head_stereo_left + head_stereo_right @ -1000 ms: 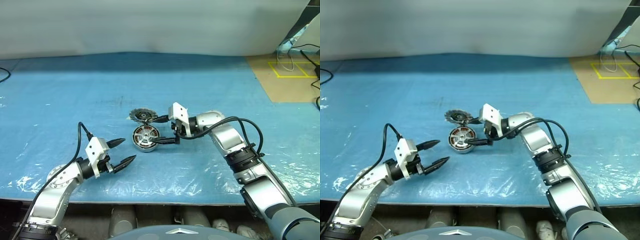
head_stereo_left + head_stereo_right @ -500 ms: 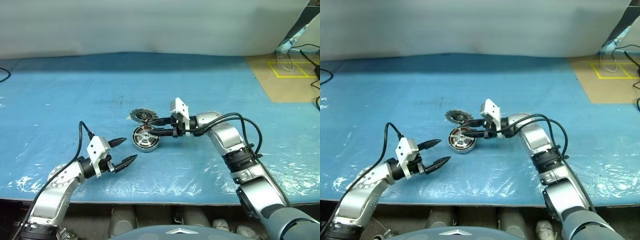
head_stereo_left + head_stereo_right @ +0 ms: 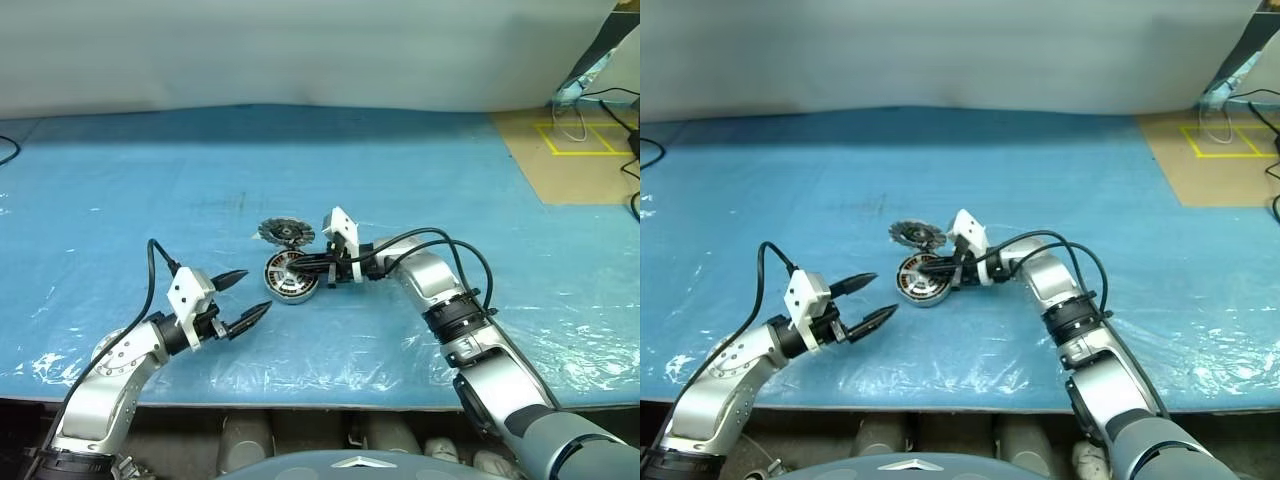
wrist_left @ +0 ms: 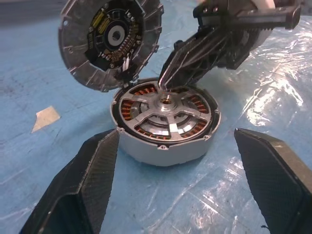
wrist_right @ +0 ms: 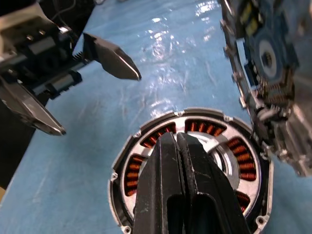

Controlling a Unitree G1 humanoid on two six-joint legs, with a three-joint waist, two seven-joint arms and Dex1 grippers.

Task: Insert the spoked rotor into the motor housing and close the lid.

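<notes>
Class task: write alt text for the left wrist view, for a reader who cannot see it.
A round silver motor housing sits on blue sheeting, the spoked rotor seated over its copper windings. The shut right pincer points down at the rotor's hub, and the toothed lid leans tilted at the housing's far edge. The left pincer's open black fingers frame the foreground.

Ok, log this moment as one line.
rotor: seated in housing | lid: off, leaning behind | right end effector: shut over hub | left end effector: open, apart

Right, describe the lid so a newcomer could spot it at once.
On the blue table cover, find the housing near the middle, a squat puck with copper windings. The lid leans just behind it, touching its far edge: a thin disc with a toothed rim and a dark centre, no copper ring.
</notes>
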